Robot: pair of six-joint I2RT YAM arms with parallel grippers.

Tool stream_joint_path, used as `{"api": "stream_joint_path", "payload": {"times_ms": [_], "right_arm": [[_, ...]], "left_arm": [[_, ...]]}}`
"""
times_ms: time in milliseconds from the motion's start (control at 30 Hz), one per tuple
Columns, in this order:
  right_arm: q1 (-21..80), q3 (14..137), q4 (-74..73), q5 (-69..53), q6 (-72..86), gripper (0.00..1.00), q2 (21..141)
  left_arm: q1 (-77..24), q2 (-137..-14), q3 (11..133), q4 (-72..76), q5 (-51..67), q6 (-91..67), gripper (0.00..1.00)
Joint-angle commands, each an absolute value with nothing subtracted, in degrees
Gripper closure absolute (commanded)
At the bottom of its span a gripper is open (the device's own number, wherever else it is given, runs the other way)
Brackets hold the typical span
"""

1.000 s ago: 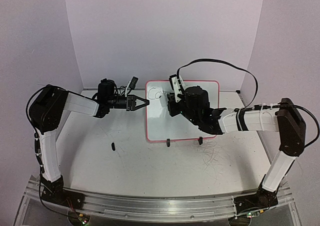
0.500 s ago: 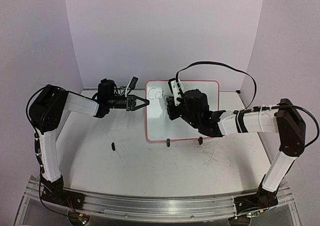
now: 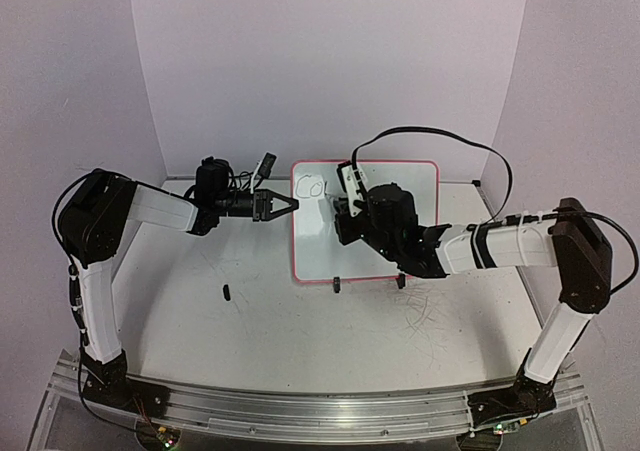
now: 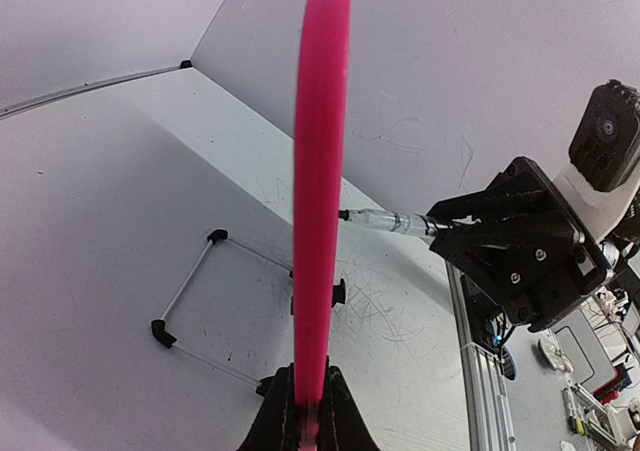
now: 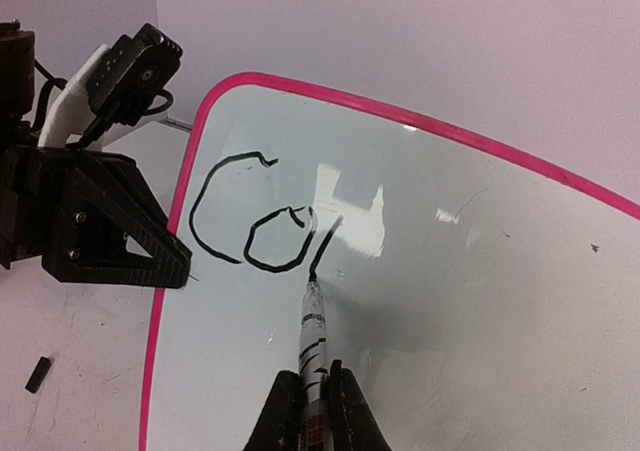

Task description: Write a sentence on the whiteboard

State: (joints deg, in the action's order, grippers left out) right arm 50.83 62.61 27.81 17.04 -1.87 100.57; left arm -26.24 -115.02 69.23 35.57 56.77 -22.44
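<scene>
The whiteboard [image 3: 325,241] stands upright mid-table, white with a pink frame and two black clip feet. My left gripper [image 3: 292,203] is shut on its left edge; in the left wrist view the pink frame [image 4: 320,171] runs edge-on up from my left gripper [image 4: 309,416]. My right gripper [image 5: 313,411] is shut on a marker [image 5: 312,341] whose tip touches the board [image 5: 480,271]. Black strokes "Co" and a short slanted line [image 5: 322,243] are drawn at its upper left. The right gripper [image 3: 345,206] sits in front of the board in the top view.
A small black cap [image 3: 227,292] lies on the table left of the board. A wire stand [image 4: 190,301] lies behind the board in the left wrist view. Grey walls close the back and sides. Old pen scratches mark the tabletop [image 3: 425,306].
My right gripper moved the marker slightly down the board; "Co" was already written, and only the slanted line is new. The left arm stayed still.
</scene>
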Motion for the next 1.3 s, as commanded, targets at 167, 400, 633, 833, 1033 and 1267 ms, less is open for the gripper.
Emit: {"api": "stream_joint_path", "payload": {"times_ms": [167, 400, 633, 833, 1033, 1267], "right_arm": [[50.5, 61.9, 28.1, 21.4, -1.7, 1.0, 98.0], [50.3, 62.3, 28.2, 22.7, -1.7, 1.0, 98.0], [49.8, 63.6, 28.8, 22.9, -1.7, 1.0, 98.7], [49.6, 64.7, 29.3, 23.1, -2.2, 1.0, 98.9], [49.5, 65.5, 29.5, 23.1, -2.6, 1.0, 99.1], [49.1, 66.2, 29.5, 22.9, -2.7, 1.0, 99.5]], "left_arm": [[-27.1, -112.1, 69.4, 36.2, 59.2, -21.8, 1.0], [-27.1, -112.1, 69.4, 36.3, 59.2, -21.8, 1.0], [-27.1, -112.0, 69.3, 36.3, 59.2, -21.8, 1.0], [-27.1, -112.0, 69.4, 36.2, 59.3, -21.8, 1.0], [-27.1, -112.0, 69.4, 36.2, 59.3, -21.8, 1.0], [-27.1, -112.0, 69.4, 36.2, 59.3, -21.8, 1.0]]}}
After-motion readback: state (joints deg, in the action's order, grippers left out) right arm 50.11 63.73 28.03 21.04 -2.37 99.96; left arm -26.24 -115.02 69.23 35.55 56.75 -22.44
